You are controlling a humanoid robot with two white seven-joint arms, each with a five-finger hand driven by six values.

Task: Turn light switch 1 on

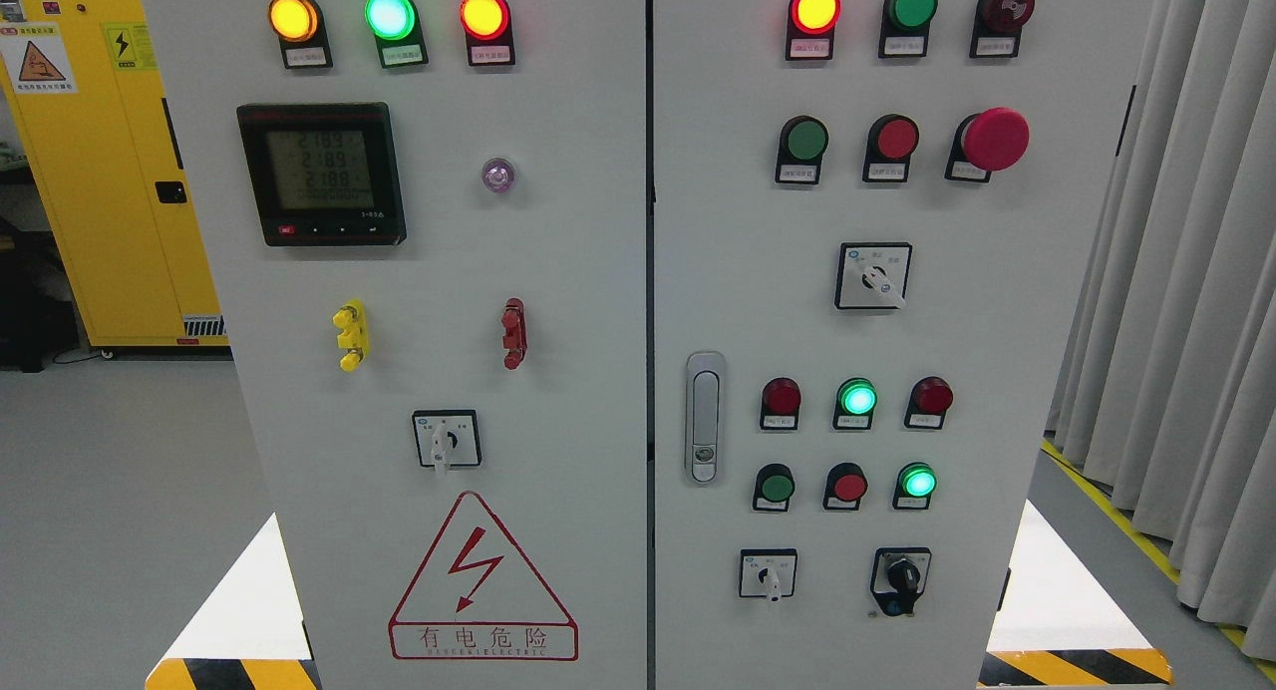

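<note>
A grey electrical cabinet [598, 271] with two doors fills the head view. The left door carries a white rotary switch [446, 441] pointing down. On the right door are a white rotary selector [873, 276], another small white rotary switch [768, 573] and a black knob switch [902, 575]. Green push buttons [803, 140] [775, 487] and red push buttons [895, 138] [848, 487] sit in rows; two green buttons glow. I cannot read the labels to tell which is switch 1. Neither hand shows.
Lit yellow, green and red lamps [389, 15] top the left door above a digital meter [321, 173]. A red mushroom stop button [994, 139] and a door handle [705, 416] are on the right door. A yellow cabinet [100, 172] stands left, grey curtains [1186, 271] right.
</note>
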